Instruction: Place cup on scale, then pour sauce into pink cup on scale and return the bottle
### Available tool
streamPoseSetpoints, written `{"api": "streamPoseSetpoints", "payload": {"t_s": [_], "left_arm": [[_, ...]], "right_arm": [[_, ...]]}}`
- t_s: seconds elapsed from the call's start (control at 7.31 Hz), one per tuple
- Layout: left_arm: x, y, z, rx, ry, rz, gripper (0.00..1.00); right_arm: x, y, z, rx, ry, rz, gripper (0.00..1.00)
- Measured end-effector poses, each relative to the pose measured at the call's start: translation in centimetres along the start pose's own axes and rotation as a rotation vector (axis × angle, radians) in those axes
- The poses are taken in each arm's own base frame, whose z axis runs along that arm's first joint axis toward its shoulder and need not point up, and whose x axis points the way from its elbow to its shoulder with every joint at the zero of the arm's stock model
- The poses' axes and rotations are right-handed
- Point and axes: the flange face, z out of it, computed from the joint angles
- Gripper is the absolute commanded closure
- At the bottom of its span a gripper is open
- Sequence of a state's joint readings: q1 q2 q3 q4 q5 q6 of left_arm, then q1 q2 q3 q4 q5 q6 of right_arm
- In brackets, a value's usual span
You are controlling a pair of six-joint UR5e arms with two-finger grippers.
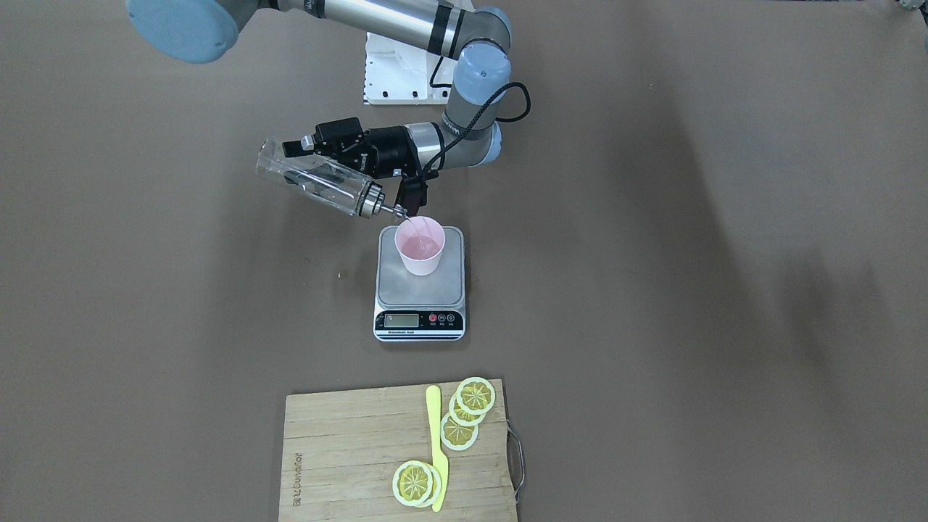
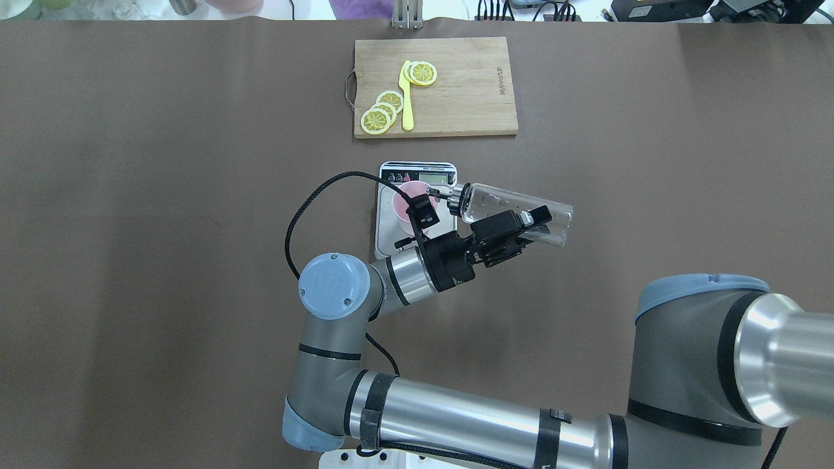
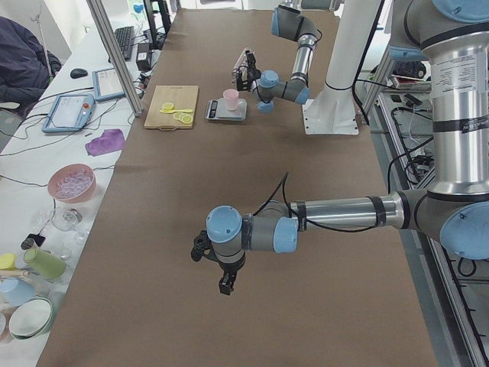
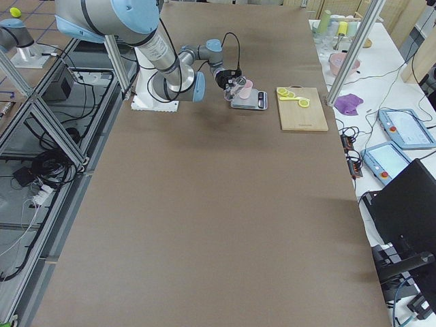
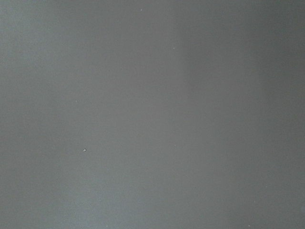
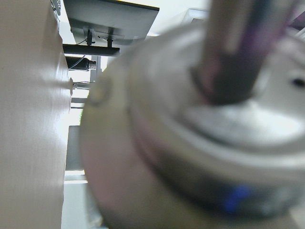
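Note:
The pale pink cup (image 1: 419,246) stands upright on the silver-grey platform of the scale (image 1: 420,293), toward its robot-side edge. My right gripper (image 1: 304,163) is shut on the transparent bottle (image 1: 319,185) at mid-body and holds it tilted, base up. Its metal spout is over the cup's rim, and a thin stream runs into the cup. In the overhead view the bottle (image 2: 515,208) lies right of the cup (image 2: 405,202). The right wrist view shows mostly the blurred bottle neck (image 6: 190,143). My left gripper (image 3: 221,284) hangs over bare table far from the scale; I cannot tell whether it is open or shut.
A bamboo cutting board (image 1: 348,449) with lemon slices (image 1: 475,397) and a yellow knife (image 1: 437,449) lies beyond the scale, on the operators' side. The right arm's white base plate (image 1: 399,72) is behind the gripper. The camera cable loops near the wrist (image 2: 306,208).

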State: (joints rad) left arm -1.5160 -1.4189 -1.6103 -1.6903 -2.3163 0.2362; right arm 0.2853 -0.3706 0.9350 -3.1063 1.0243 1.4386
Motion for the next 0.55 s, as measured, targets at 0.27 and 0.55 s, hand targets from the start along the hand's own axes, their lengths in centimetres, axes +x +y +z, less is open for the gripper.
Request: {"api": "streamPoseSetpoints", "payload": {"t_s": [0.27,0.55], "left_arm": [[0.08,-0.05,-0.08,0.002,0.0,0.002,0.02],[0.11,-0.08,-0.11,0.002,-0.001,0.003,0.02]], "right_arm": [[0.55,-0.25,-0.22,0.004,-0.015,0.013,1.0],[1.03,-0.5,-0.34,0.008,-0.034,0.045,1.0]]}}
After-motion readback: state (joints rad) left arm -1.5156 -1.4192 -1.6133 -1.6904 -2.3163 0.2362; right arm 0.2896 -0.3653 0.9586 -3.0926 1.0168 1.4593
